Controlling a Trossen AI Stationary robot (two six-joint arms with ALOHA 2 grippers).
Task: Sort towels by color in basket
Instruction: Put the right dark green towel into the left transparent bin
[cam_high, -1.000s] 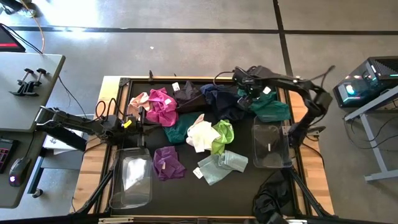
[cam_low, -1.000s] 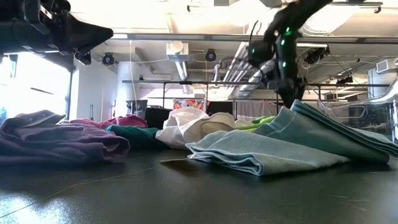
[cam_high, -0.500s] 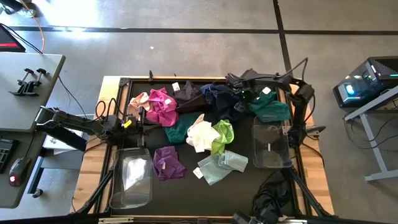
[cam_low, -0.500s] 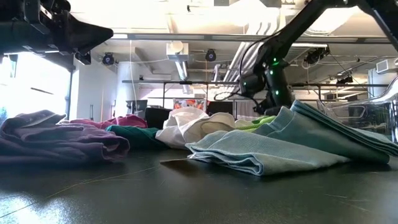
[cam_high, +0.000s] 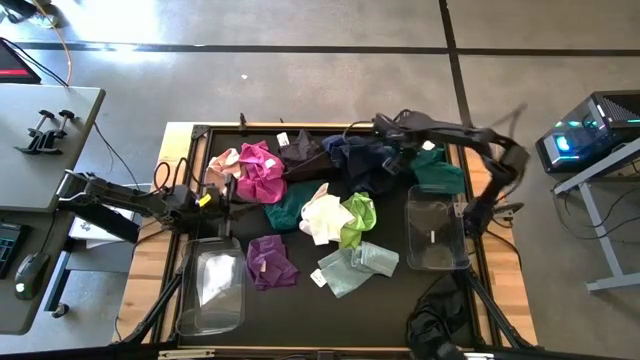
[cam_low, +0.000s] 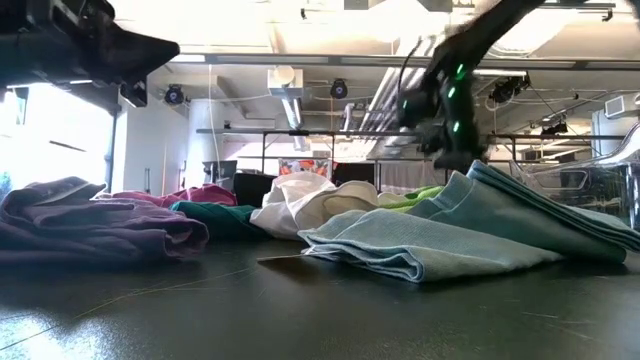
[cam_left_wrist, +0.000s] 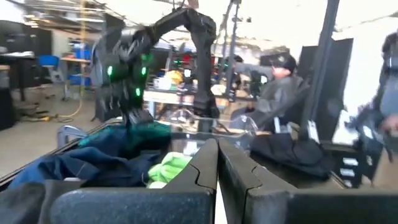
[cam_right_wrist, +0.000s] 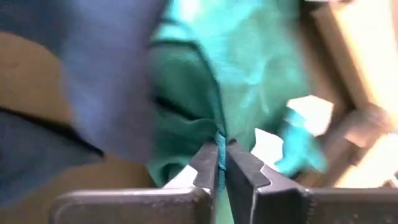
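Observation:
Several towels lie crumpled on the black table: pink (cam_high: 224, 162), magenta (cam_high: 260, 170), black (cam_high: 303, 152), navy (cam_high: 358, 160), dark green (cam_high: 288, 208), white (cam_high: 325, 214), lime (cam_high: 358, 218), purple (cam_high: 270, 262) and pale mint (cam_high: 355, 266). A teal towel (cam_high: 438, 172) lies at the far right, with my right gripper (cam_high: 402, 152) shut on its left edge, beside the navy towel. Two clear baskets stand near the front, one on the left (cam_high: 212, 290) and one on the right (cam_high: 435, 235). My left gripper (cam_high: 232, 192) waits shut at the table's left side, holding nothing. My right gripper pinches a raised fold of the teal towel (cam_right_wrist: 219, 144) between its two fingers. The fingers come from above, slanting steeply down. The rest of the towel (cam_high: 442, 178) lies on the table at the far right; whether one layer or several is pinched does not show.
The table has a raised frame (cam_high: 200, 130) around it. The towels crowd its far half and middle. In the left wrist view, a person (cam_left_wrist: 283, 87) sits beyond the table in the room. A dark crumpled cloth (cam_high: 435, 325) lies at the near right.
My right gripper dipped down and toward the table's left, over the edge between the navy and teal towels, then came back up and to the right. The teal towel's left part now looks drawn together and narrower. My left arm kept still.

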